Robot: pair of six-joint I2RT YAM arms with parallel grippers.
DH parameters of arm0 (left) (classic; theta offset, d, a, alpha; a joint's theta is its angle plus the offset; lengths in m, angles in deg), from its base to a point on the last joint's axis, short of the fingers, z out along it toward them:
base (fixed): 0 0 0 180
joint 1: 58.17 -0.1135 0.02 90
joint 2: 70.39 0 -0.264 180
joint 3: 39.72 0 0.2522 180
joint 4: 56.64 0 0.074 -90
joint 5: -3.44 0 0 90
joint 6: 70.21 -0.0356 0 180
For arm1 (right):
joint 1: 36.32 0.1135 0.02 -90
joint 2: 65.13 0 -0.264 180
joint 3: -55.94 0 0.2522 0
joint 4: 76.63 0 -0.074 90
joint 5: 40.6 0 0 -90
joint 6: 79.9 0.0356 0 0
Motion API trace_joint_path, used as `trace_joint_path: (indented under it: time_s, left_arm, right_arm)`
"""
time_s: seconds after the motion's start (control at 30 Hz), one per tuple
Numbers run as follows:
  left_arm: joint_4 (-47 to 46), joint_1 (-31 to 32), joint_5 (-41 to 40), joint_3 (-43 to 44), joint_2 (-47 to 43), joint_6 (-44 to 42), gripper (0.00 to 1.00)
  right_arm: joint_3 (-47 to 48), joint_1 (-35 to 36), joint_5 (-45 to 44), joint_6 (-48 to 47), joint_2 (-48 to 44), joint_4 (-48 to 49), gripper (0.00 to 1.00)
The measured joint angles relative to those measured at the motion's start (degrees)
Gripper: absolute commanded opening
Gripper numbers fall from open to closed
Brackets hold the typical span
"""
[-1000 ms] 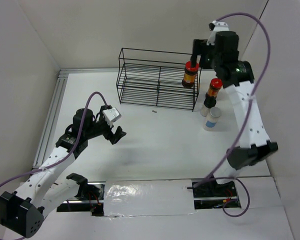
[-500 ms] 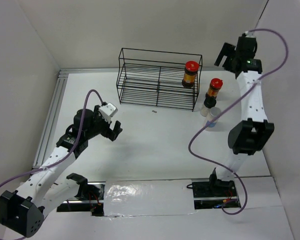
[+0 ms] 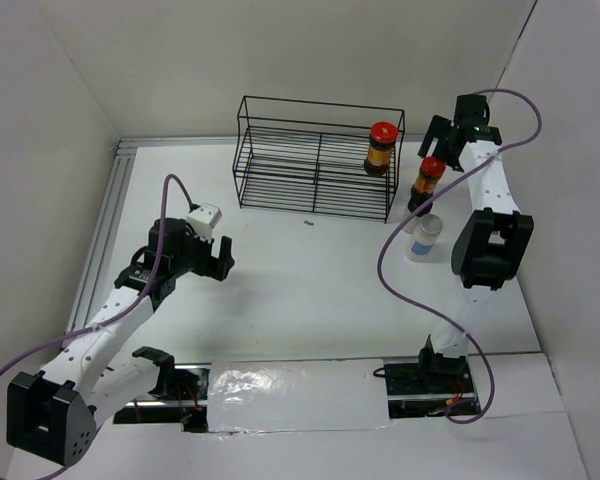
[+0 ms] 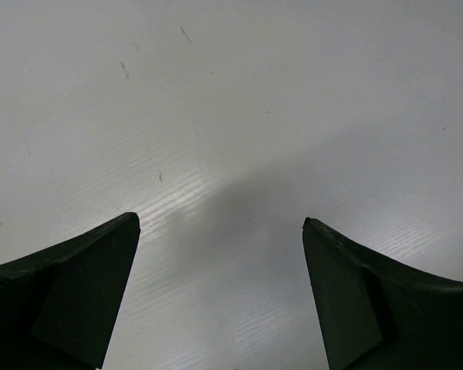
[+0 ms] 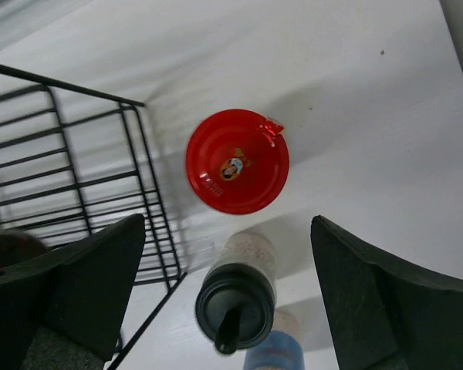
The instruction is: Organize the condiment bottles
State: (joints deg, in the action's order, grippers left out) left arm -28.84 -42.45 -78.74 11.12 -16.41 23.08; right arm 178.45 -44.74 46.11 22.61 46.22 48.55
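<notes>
One amber condiment bottle with a red cap [image 3: 381, 148] stands in the right end of the black wire rack [image 3: 315, 160]. Just right of the rack stand three more: an amber one with a red cap [image 3: 428, 180] [image 5: 237, 160], a whitish one with a black cap [image 5: 236, 304], and a white-capped one with a blue label [image 3: 426, 235] [image 5: 274, 351]. My right gripper [image 3: 445, 145] [image 5: 228, 220] hangs open above these three, holding nothing. My left gripper [image 3: 220, 258] [image 4: 220, 219] is open over bare table at the left.
The rack's corner wires [image 5: 150, 193] lie just left of the red cap in the right wrist view. The right wall stands close behind the right arm [image 3: 490, 200]. A small dark speck [image 3: 308, 224] lies in front of the rack.
My right gripper let go of the red-capped bottle in the rack, swung up and right, then came down over the three bottles beside the rack. The left arm shifted slightly.
</notes>
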Motion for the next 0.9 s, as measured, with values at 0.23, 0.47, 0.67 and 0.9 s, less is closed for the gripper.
trace_joint_path:
  time_s: [0.23, 0.47, 0.67, 0.9]
  left_arm:
    - [-0.74, -1.60, 0.59, 0.00, 1.36, -0.09, 0.99]
    - [-0.76, -2.62, 1.90, 0.00, 2.03, -0.09, 0.99]
    - [-0.83, -3.26, 2.56, 0.04, 2.43, -0.26, 0.99]
    - [-1.22, -3.72, 3.52, 0.04, 2.43, -0.31, 0.99]
  right_arm:
    - [0.13, 0.94, -3.41, -0.87, 8.37, -0.13, 0.95]
    - [1.25, 2.56, -5.88, -2.03, 10.34, 1.29, 0.81]
    - [2.73, 2.67, -7.48, -2.29, 11.67, 2.05, 0.57]
    - [2.80, 2.67, -8.31, -2.78, 11.67, 2.12, 0.08]
